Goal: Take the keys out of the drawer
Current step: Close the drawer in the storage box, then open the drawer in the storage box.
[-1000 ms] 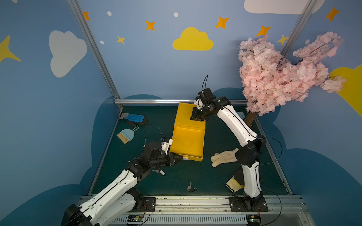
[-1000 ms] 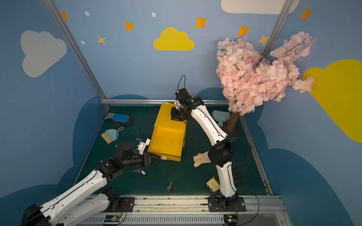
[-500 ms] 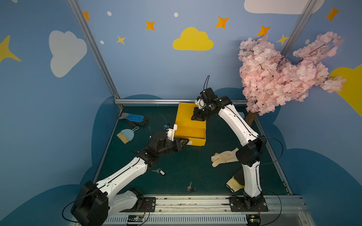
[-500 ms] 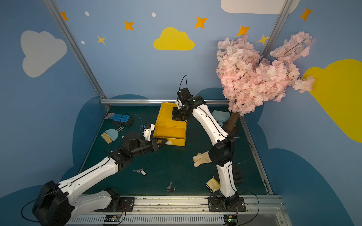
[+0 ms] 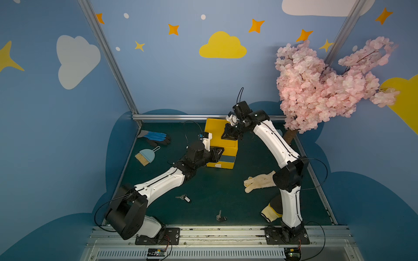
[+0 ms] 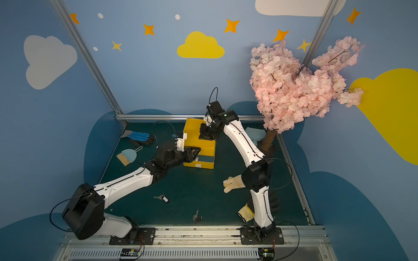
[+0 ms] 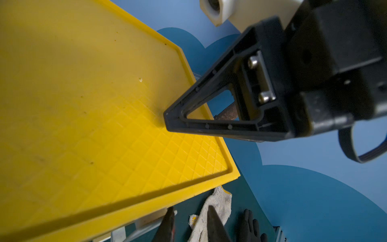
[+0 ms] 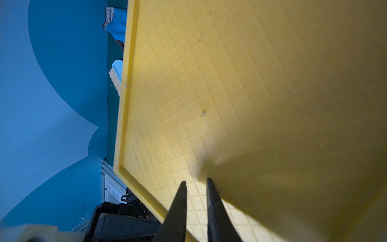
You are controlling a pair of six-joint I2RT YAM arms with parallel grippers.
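Your left tool is at the front of the yellow drawer box, tips slightly spread and pinching nothing. Your right tool touches the box's top, tips narrowly parted. The keys lie in two bunches on the desk, lower centre in both top views.

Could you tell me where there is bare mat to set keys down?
Bare: the mat between the yellow box, the white glove and the keys. Crowded: around the left gripper at the box, and by the brush.

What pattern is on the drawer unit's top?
The drawer unit is yellow with a diamond grid; clearest in the left wrist view.
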